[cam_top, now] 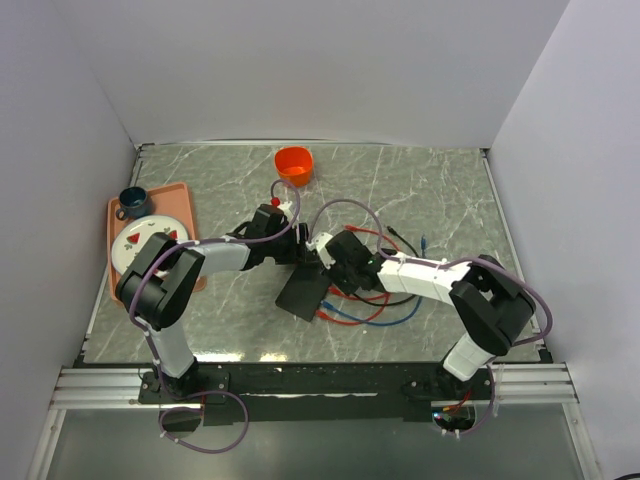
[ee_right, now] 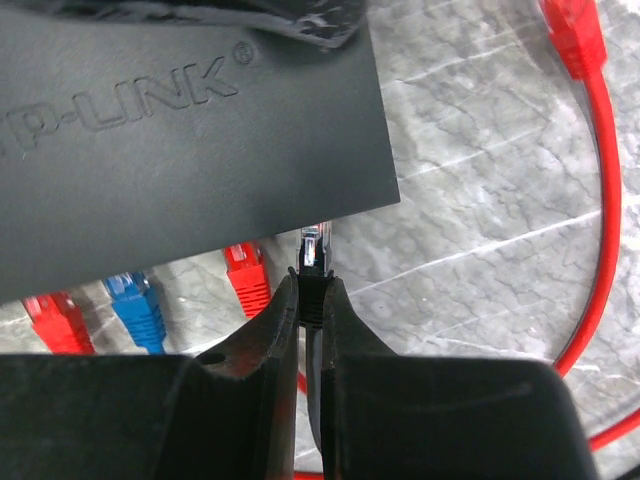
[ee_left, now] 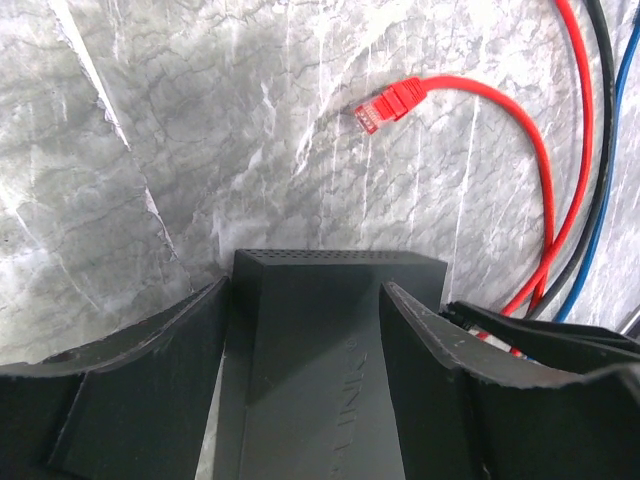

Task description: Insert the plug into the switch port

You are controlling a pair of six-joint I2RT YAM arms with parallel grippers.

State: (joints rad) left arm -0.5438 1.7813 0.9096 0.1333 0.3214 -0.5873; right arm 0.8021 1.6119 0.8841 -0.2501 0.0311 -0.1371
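Observation:
The flat black switch box (cam_top: 303, 293) (ee_left: 320, 340) (ee_right: 180, 150) lies mid-table. My left gripper (cam_top: 303, 262) (ee_left: 308, 288) straddles its width and is part open, one finger on each long side. My right gripper (cam_top: 328, 268) (ee_right: 312, 290) is shut on a black plug (ee_right: 316, 250). The plug's clear tip points at the box's near edge and reaches right up to it. The switch port itself is hidden on that edge. A red plug (ee_right: 245, 275), a blue plug (ee_right: 135, 300) and another red plug (ee_right: 50, 315) stick out from under the same edge.
Red, blue and black cables (cam_top: 370, 305) loop on the table beside the box. A loose red plug (ee_left: 385, 105) (ee_right: 575, 35) lies on the marble. An orange cup (cam_top: 293, 163) stands at the back. At the left is a tray (cam_top: 178, 195) with a plate (cam_top: 140, 240) and a blue mug (cam_top: 132, 203).

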